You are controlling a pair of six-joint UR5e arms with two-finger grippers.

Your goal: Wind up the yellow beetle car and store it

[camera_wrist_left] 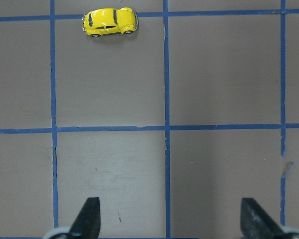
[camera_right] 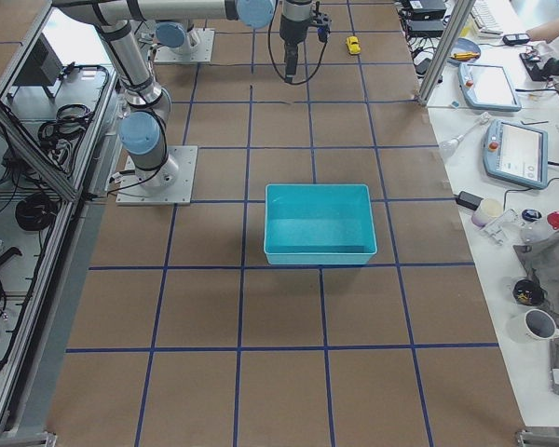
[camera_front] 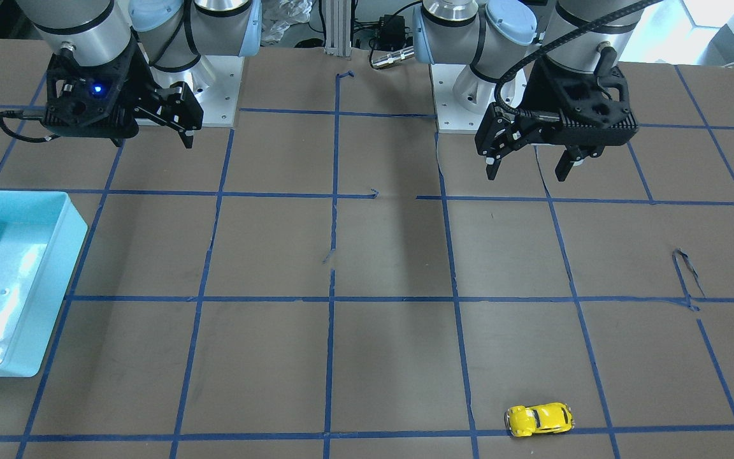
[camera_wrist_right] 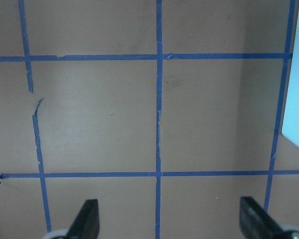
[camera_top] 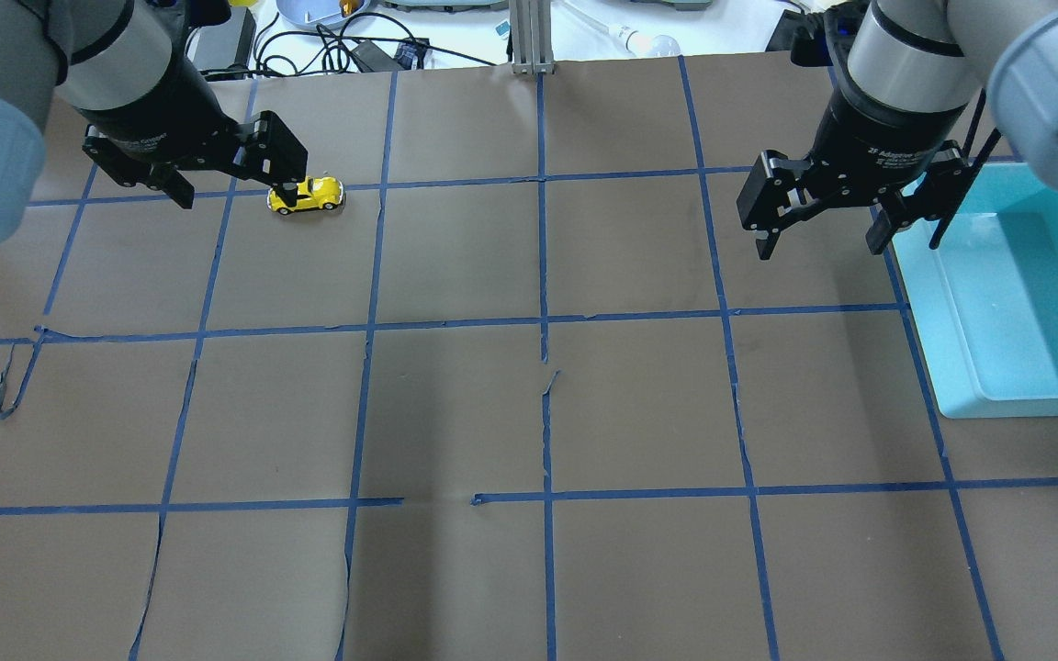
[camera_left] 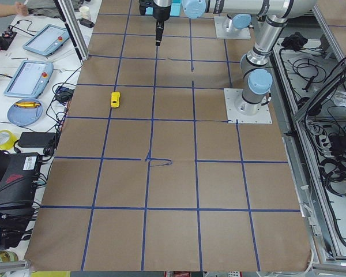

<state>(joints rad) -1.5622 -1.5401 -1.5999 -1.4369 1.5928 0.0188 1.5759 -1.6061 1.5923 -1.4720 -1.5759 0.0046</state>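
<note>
Two grippers are hanging above the brown-papered table [camera_front: 392, 357], both with fingers spread wide and gripping nothing. The yellow beetle car [camera_front: 539, 419] is sitting on its wheels on the robot's left half of the table, toward the edge far from the robot's base. It is lying just beside a blue tape line [camera_front: 405, 434] (lengthwise along it). The left gripper [camera_front: 528, 167] is hovering well short of the car. In its wrist view the toy is showing far ahead of the fingertips [camera_wrist_left: 89, 216], off to one side. The right gripper [camera_top: 818, 240] is hovering over bare paper near the turquoise bin [camera_front: 61, 274], which is resting on the robot's right half, well apart from the car.
</note>
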